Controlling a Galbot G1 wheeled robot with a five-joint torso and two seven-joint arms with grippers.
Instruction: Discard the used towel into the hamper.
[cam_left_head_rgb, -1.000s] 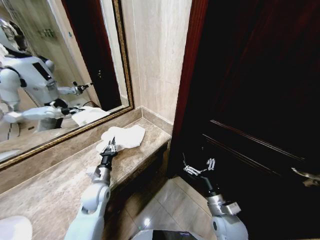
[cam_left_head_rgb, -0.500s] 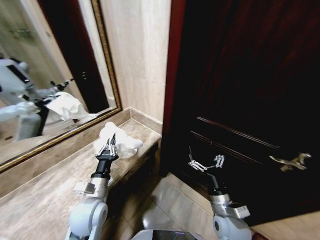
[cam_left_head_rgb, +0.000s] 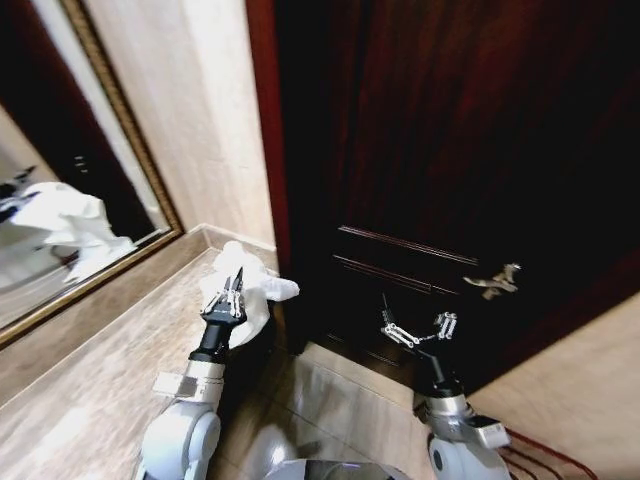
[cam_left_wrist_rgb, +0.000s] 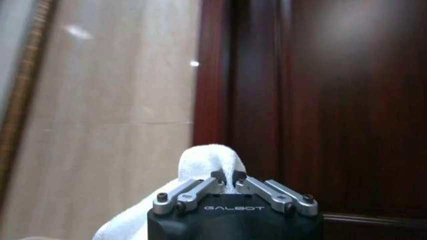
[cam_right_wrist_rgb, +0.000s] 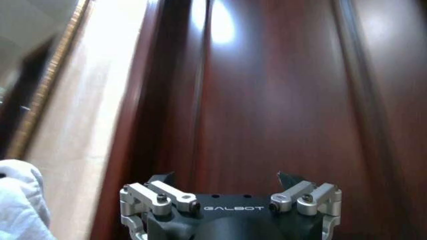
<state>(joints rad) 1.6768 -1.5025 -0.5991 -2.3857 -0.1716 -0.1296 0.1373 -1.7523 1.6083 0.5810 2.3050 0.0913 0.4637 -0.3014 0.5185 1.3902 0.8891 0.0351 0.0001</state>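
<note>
Towel (cam_left_head_rgb: 245, 295) above marble counter (cam_left_head_rgb: 90, 370), beside door (cam_left_head_rgb: 450, 150).

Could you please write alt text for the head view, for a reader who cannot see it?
The robot's left hand grips a white towel at the end of a marble counter. The right hand hangs open before a dark wooden door, and a reddish wire hamper shows to the right of that arm.

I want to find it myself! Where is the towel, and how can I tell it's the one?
Find the big dark wooden door, then look toward the marble counter beside it. Over the counter's end, the left gripper pinches the towel: a crumpled white cloth, the one soft thing among hard stone and wood.
</note>
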